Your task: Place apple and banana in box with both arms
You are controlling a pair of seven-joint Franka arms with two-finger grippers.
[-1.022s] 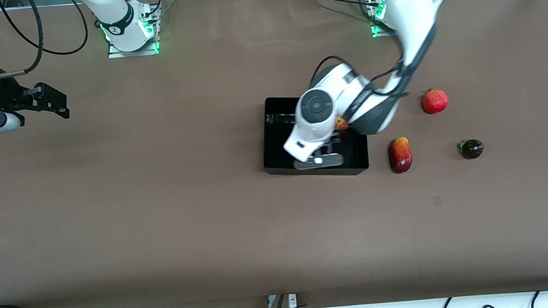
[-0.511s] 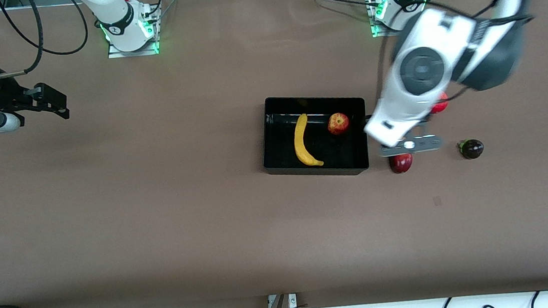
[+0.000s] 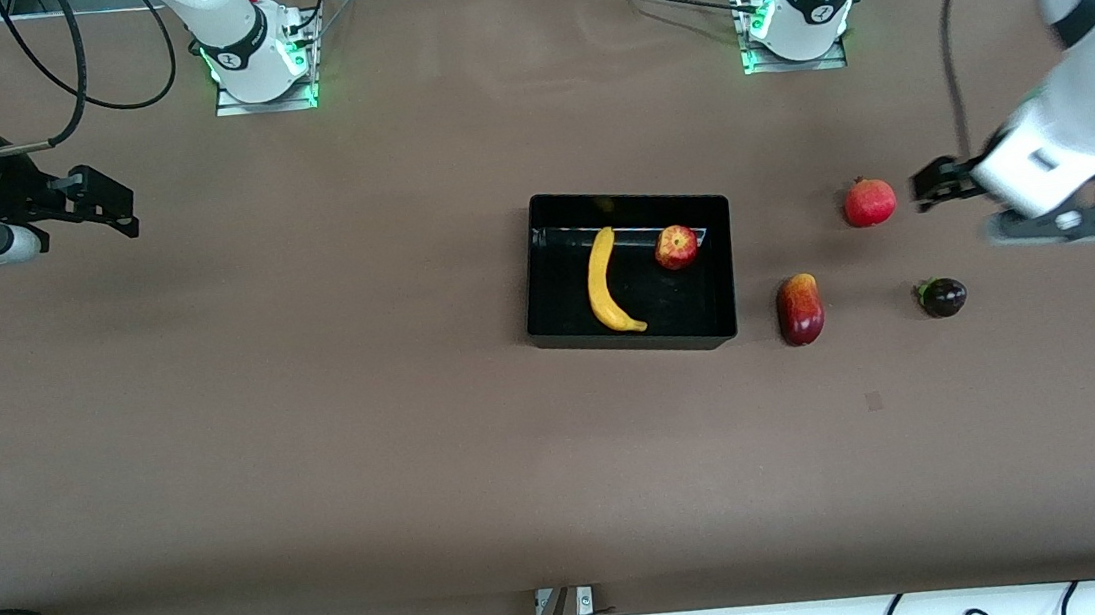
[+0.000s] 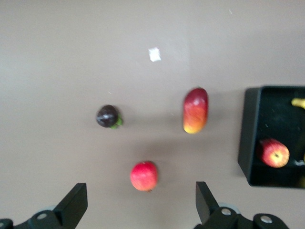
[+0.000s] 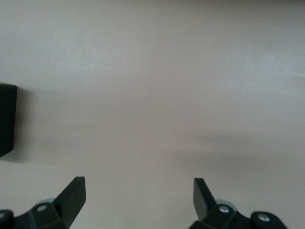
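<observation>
The black box (image 3: 631, 338) stands mid-table. In it lie the long yellow banana (image 3: 606, 284) and, beside it toward the left arm's end, the small red-and-yellow apple (image 3: 676, 247). My left gripper (image 3: 937, 182) hangs open and empty over the table beside the pomegranate (image 3: 869, 202). In the left wrist view the left gripper (image 4: 141, 198) is spread wide above the pomegranate (image 4: 144, 175), with the box (image 4: 248, 133), the apple (image 4: 273, 152) and a banana end (image 4: 299, 102) to one side. My right gripper (image 3: 111, 204) waits open and empty at the right arm's end; the right wrist view shows the right gripper (image 5: 138, 188) over bare table.
Toward the left arm's end of the box lie a dark-red and yellow mango (image 3: 800, 309) and a small dark purple fruit (image 3: 942, 297), both nearer the front camera than the pomegranate. A corner of the box (image 5: 6, 119) shows in the right wrist view. Cables run along the table edges.
The left arm has risen out of the box and swung toward its own end of the table, uncovering the banana and apple in the box. The right arm has not moved.
</observation>
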